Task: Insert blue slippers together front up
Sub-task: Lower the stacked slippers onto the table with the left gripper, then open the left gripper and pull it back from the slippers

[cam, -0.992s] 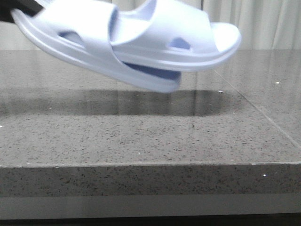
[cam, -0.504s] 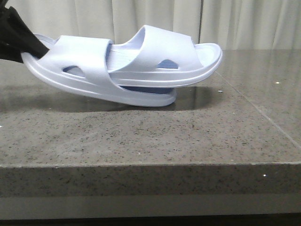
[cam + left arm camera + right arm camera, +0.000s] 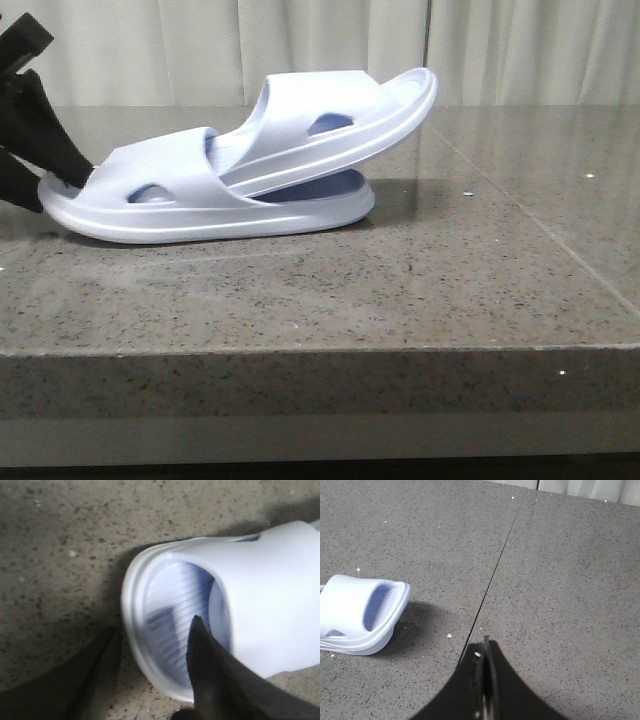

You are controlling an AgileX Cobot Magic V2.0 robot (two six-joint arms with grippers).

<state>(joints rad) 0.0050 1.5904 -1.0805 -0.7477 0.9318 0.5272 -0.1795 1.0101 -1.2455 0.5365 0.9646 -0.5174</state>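
Note:
The blue slippers are nested together on the speckled stone table. The lower slipper (image 3: 200, 215) lies flat on its sole. The upper slipper (image 3: 330, 130) is tucked under the lower one's strap, its front tilted up to the right. My left gripper (image 3: 62, 192) is at the lower slipper's toe end. In the left wrist view it (image 3: 152, 625) is open and straddles the toe rim (image 3: 132, 610), one finger over the ribbed footbed and the other outside on the table. My right gripper (image 3: 485, 641) is shut and empty, well away from the upper slipper's front end (image 3: 360, 612).
A dark seam (image 3: 495, 570) runs across the tabletop between two stone slabs. The table's front edge (image 3: 320, 348) runs across the near side of the front view. Pale curtains (image 3: 500, 50) hang behind the table.
The nested slippers have come down from mid-air onto the table with my left gripper. The lower sole now lies flat, and the upper slipper's front has tipped upward.

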